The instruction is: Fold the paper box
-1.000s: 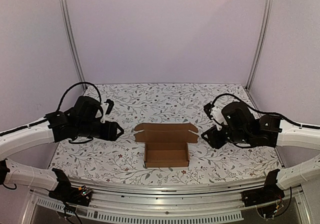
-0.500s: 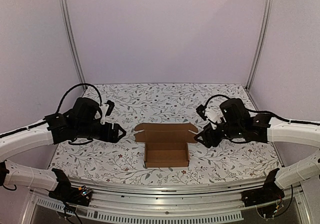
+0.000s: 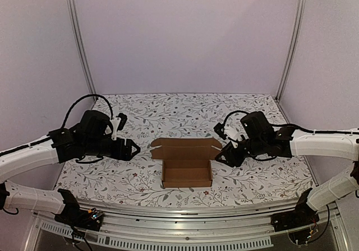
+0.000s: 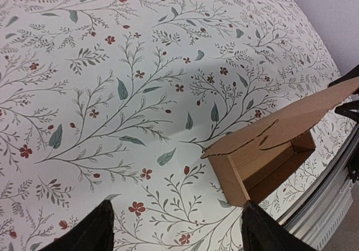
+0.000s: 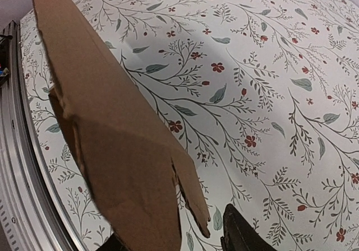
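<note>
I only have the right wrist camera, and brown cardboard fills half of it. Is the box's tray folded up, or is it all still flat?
Observer: The top view shows the paper box with its tray walls up and the lid flap open at the far side.
Operator: Where's the left gripper?
Observer: The left gripper is off the box's left side, not touching it. Its own wrist view shows the fingers spread open.
Operator: Is my gripper on the lid?
Observer: The right gripper sits at the lid flap's right end. From above I cannot tell whether it touches.
</note>
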Controlling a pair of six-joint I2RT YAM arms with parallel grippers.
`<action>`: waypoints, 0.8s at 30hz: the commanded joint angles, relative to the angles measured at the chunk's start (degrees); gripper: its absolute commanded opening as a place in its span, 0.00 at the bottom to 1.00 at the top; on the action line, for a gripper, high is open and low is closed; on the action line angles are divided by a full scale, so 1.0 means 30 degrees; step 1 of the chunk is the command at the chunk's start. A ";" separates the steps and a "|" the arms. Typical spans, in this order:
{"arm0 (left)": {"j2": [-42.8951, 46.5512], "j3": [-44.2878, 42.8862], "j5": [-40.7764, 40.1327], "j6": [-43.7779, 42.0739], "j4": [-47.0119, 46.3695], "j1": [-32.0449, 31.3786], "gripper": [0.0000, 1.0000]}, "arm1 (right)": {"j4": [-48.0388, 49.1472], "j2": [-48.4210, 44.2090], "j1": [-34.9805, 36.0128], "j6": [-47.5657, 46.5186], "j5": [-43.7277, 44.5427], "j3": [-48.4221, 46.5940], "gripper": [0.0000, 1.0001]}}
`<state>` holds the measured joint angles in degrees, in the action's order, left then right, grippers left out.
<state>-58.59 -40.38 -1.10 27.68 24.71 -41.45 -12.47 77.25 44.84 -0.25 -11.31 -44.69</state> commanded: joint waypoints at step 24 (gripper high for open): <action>-0.0492 0.0350 0.0785 0.0063 -0.1129 0.0165 0.74 | 0.0131 -0.0482 -0.0120 -0.1225 -0.0444 -0.0143 0.00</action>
<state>-58.89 -40.34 -0.82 27.70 23.59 -41.45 -12.23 76.73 44.84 -3.11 -11.66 -44.71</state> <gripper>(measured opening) 0.744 0.009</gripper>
